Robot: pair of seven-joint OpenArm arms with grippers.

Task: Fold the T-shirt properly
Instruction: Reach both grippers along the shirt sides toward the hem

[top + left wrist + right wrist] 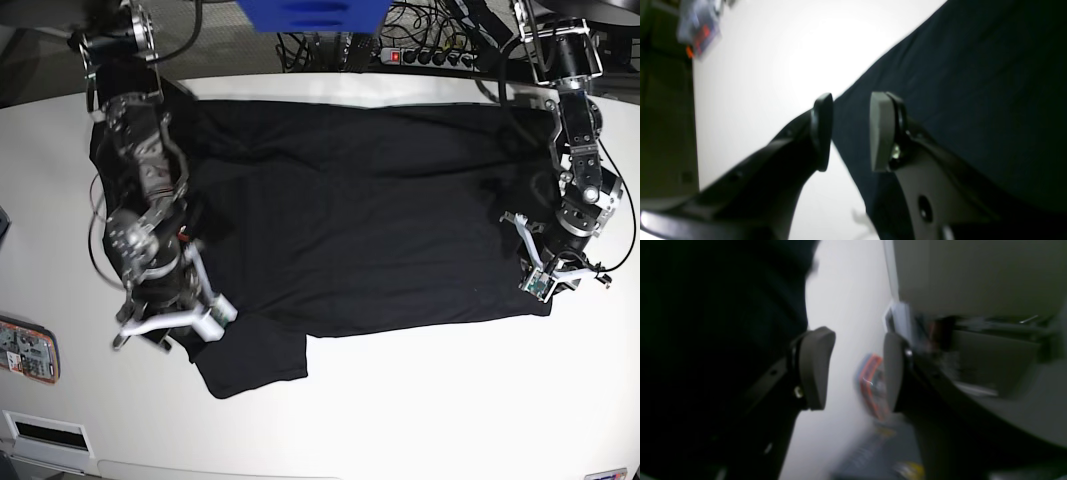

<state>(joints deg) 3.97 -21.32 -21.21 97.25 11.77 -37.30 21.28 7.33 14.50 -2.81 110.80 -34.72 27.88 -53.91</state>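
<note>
Both the left gripper [850, 131] and right gripper [857, 368] stand part-open, holding nothing; bring each squarely over the soft matte black cloth T-shirt's [360, 220] edge before closing.

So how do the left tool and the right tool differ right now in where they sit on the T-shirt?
The left tool sits at the T-shirt's bottom corner near the hem, while the right tool sits at the opposite end by the sleeve. In its wrist view the left tool straddles the cloth edge; the right tool shows only bare table between its pads, with cloth off to one side. Both stand partly open, holding nothing.
</note>
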